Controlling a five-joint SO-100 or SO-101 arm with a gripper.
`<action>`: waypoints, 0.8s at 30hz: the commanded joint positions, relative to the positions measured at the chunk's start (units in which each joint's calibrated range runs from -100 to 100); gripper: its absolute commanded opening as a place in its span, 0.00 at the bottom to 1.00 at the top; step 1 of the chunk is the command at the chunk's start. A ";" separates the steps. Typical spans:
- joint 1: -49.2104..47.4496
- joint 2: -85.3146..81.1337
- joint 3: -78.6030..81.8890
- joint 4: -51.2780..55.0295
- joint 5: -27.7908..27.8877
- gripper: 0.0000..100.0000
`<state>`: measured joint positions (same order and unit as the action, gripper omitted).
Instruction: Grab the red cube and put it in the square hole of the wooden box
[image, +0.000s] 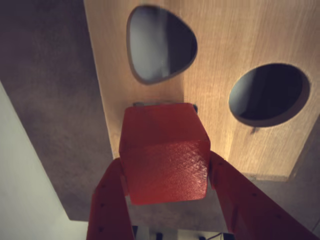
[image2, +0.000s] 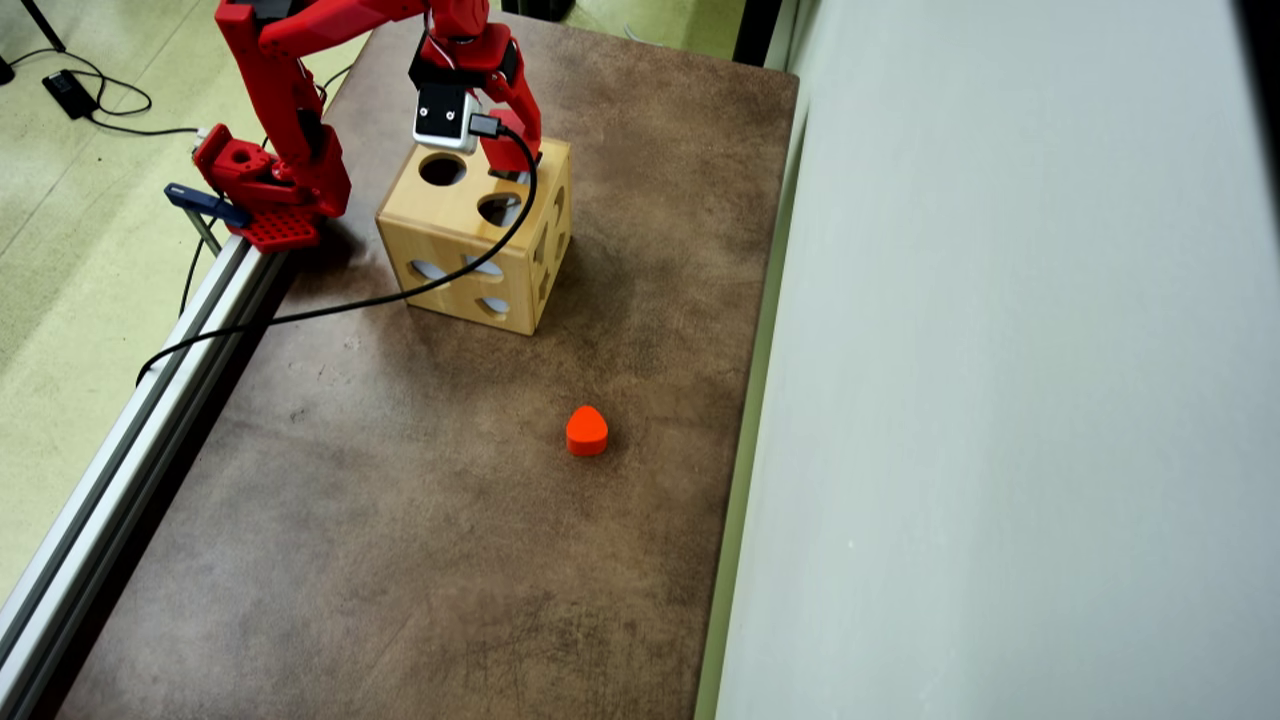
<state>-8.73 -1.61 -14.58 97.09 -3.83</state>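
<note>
In the wrist view the pincer (image: 167, 172) pinches the red cube (image: 165, 150) just above the wooden box (image: 225, 45), directly over the square hole (image: 165, 104), which it almost hides; its edges look roughly square with the hole.

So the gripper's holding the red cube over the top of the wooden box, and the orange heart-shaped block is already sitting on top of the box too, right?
Not quite. The gripper does hold the red cube over the wooden box, but the orange heart-shaped block isn't on the box. The overhead view shows it lying on the brown table, well apart from the box.
</note>
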 joint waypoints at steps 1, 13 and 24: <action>0.93 -0.47 0.54 0.57 0.05 0.02; 0.11 -0.56 0.99 0.41 0.20 0.02; -0.04 -0.56 0.63 0.25 -0.05 0.02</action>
<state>-8.37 -1.53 -13.32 97.09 -3.83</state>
